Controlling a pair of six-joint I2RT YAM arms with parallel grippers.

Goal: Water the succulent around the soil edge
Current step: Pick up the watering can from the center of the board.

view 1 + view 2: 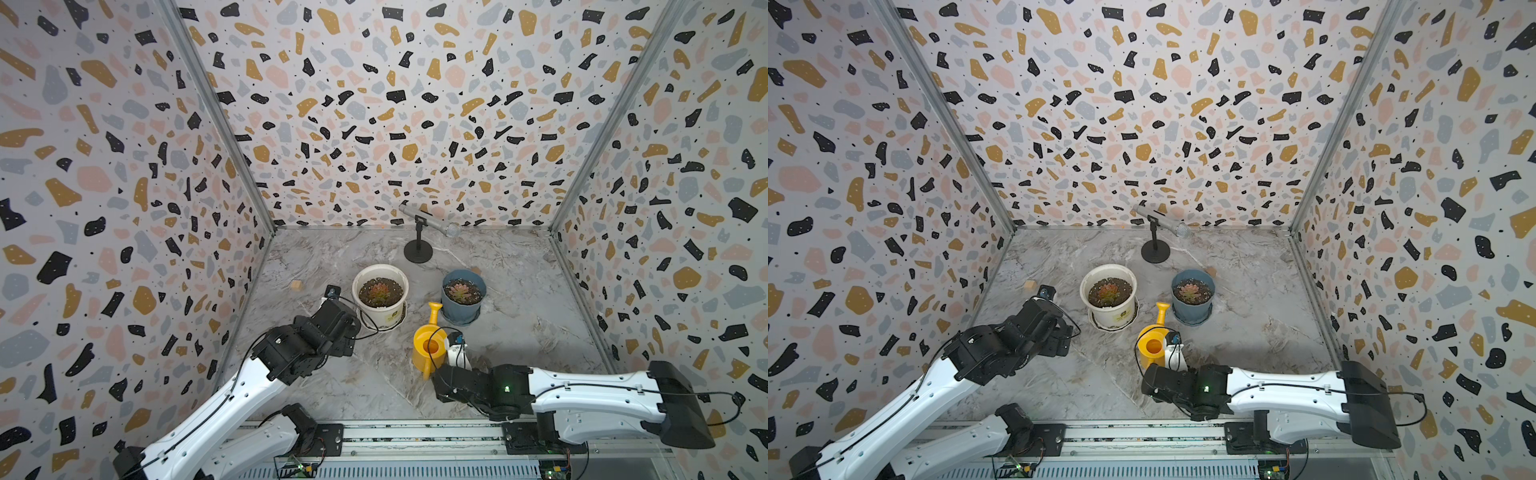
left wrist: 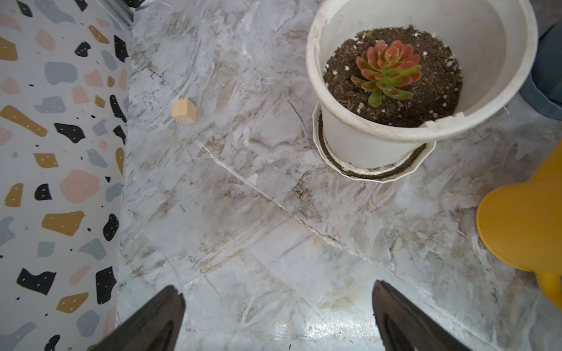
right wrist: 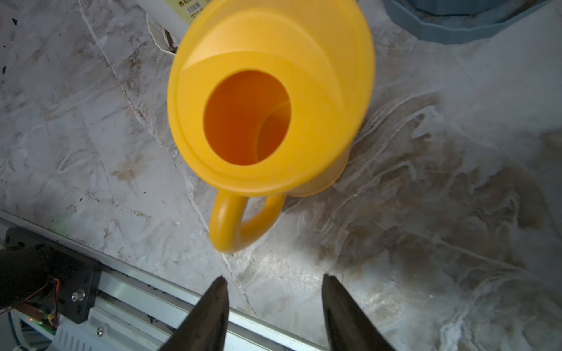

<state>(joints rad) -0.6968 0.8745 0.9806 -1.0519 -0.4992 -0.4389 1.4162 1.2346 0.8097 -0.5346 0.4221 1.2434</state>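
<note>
Your right gripper (image 3: 275, 278) hangs spread and empty, just short of the yellow watering can's (image 3: 267, 106) handle (image 3: 240, 225). The succulent (image 1: 460, 291) and its soil edge (image 1: 475, 297) sit just beyond the can's spout (image 1: 435, 309). Your left gripper (image 2: 276, 285), left of the can, gapes wide, holding nothing.

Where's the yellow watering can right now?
In both top views the watering can stands just robot-side of the blue-grey pot, handle facing the open right gripper.

In a top view, a yellow plastic watering can (image 1: 430, 347) stands on the marbled grey desk (image 1: 519, 291). Its spout points toward the blue-grey round plastic pot (image 1: 461, 313) holding the small pinkish-green rosette succulent (image 1: 460, 291). A wider white pot (image 1: 380, 316) stands beside it.
</note>
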